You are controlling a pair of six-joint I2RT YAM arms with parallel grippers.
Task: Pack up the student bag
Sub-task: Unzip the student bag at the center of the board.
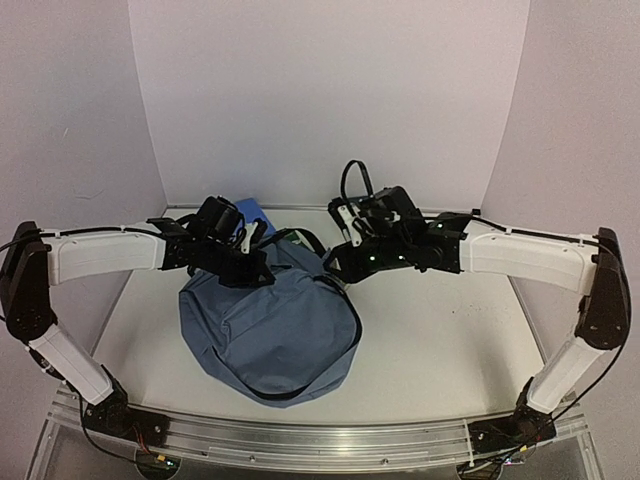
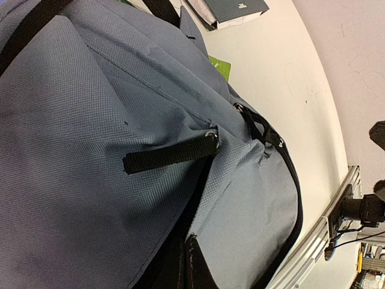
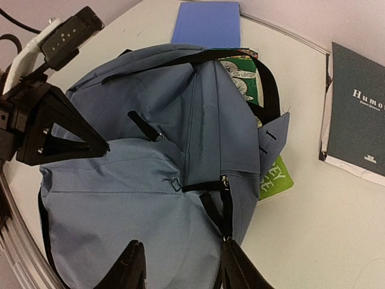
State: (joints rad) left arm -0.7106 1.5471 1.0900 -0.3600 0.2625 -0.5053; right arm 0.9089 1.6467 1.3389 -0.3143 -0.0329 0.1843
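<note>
The slate-blue student bag (image 1: 270, 330) lies on the table between both arms and fills the left wrist view (image 2: 120, 150). My left gripper (image 1: 252, 268) is down on the bag's far left top. Its fingers (image 2: 201, 271) are pressed together on the fabric fold at the black zipper line. My right gripper (image 3: 183, 265) is open just above the bag (image 3: 132, 198). Its right fingertip (image 3: 236, 259) is in the air above a black strap end by the bag's edge. A green book (image 3: 243, 72) pokes out at the bag's top, and a light-green one (image 3: 278, 177) lies part under the bag.
A blue book (image 3: 207, 23) lies behind the bag, also seen from above (image 1: 257, 212). A dark grey book (image 3: 355, 114) lies on the table to the right of the bag. White walls stand close at the back and sides. A metal rail (image 1: 320, 440) runs along the near edge.
</note>
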